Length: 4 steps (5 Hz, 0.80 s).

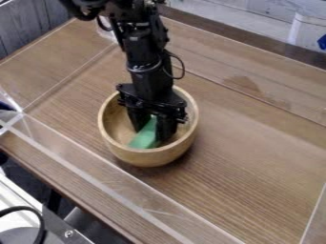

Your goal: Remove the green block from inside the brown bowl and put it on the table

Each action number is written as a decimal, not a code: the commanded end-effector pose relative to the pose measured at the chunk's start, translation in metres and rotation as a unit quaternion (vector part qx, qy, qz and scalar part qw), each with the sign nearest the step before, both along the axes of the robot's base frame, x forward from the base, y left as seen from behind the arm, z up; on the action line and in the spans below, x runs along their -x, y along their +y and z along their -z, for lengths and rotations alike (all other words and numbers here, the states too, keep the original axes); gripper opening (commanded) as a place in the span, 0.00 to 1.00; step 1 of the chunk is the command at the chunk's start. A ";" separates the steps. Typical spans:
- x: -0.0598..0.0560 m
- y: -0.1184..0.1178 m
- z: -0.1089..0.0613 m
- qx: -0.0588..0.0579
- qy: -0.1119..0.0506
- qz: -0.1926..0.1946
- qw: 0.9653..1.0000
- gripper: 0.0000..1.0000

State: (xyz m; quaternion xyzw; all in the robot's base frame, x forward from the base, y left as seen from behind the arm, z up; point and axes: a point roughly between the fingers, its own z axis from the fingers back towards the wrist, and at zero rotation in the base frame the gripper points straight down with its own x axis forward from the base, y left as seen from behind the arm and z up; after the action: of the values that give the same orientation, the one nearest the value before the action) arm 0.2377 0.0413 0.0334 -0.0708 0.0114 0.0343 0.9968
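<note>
A round light-brown wooden bowl point(125, 143) sits on the table point(254, 114) near its front wall. Inside it the green block point(147, 136) leans tilted, its upper end between the black fingers. My gripper point(152, 121) points straight down into the bowl from the dark arm above and is shut on the block's upper end. The block's top part is hidden by the fingers.
Low clear plastic walls point(76, 162) edge the table at the front and left. Bare wood-grain surface lies to the right of the bowl and behind it. A white object point(310, 29) stands beyond the far right corner.
</note>
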 end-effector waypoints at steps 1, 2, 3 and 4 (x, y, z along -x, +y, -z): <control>-0.011 0.007 -0.014 -0.004 -0.027 0.003 1.000 0.00; -0.012 0.008 -0.019 0.000 -0.022 -0.006 1.000 0.00; -0.013 0.009 -0.027 0.007 -0.020 -0.014 1.000 0.00; -0.015 0.009 -0.035 0.014 -0.017 -0.022 1.000 0.00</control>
State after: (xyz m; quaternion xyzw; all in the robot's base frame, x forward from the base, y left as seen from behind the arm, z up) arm 0.2413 0.0453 0.0500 -0.0938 0.0321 0.0531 0.9937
